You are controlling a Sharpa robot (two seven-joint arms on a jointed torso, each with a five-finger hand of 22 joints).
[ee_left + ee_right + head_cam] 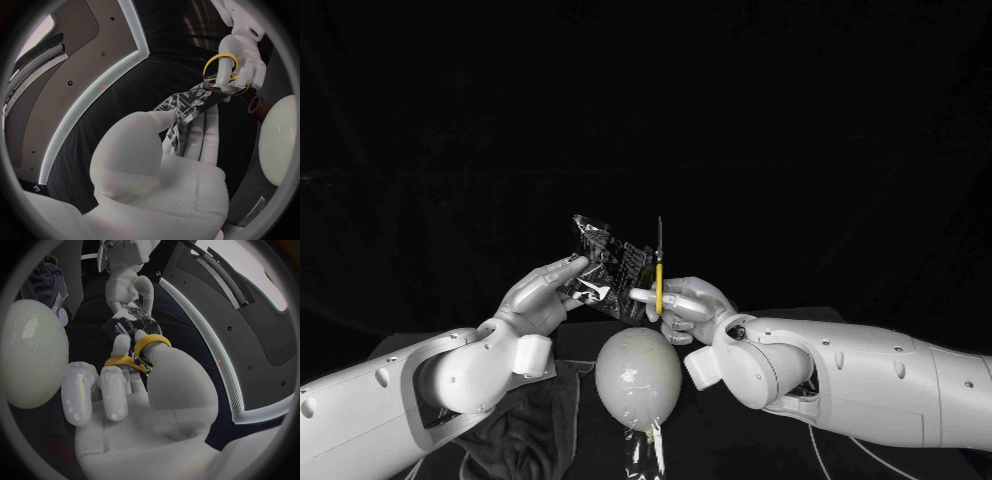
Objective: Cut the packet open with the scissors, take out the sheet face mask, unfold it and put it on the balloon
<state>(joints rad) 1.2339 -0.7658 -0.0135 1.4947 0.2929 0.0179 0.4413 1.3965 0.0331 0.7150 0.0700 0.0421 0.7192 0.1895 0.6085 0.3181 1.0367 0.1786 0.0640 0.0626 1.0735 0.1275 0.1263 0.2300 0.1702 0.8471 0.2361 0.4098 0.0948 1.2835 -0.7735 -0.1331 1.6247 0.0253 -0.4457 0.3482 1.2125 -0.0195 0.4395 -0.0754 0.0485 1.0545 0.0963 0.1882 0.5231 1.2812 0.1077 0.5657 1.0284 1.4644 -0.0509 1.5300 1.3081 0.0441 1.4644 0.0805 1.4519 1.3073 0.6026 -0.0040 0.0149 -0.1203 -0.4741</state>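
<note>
Nearest the robot, the pale balloon (639,375) lies on the black table (776,450), its long axis running away from the robot. A crinkled clear strip trails from its near end. A dark cloth (516,430) lies on the table just to the left of the balloon, partly under the left arm.

Above and just behind the balloon, both hands are raised off the table, close together.

The left hand (542,295) holds the packet (607,265). The thumb presses on one face and the fingers lie behind the other, gripping the lower part. The packet is dark and glossy with silver print. It stands tilted in the air, its top corner leaning left. The left wrist view confirms the grip: the packet (187,102) lies clamped between the thumb and the fingers of the left hand (162,185).

The right hand (689,308) holds the scissors (658,265). In the right wrist view, fingers pass through the yellow handle loops (140,352), and the rest are curled in. The blades stand upright, tips upward, just beside the right edge of the packet. It cannot be determined whether the blades touch that edge.

The face mask itself is not seen.
</note>
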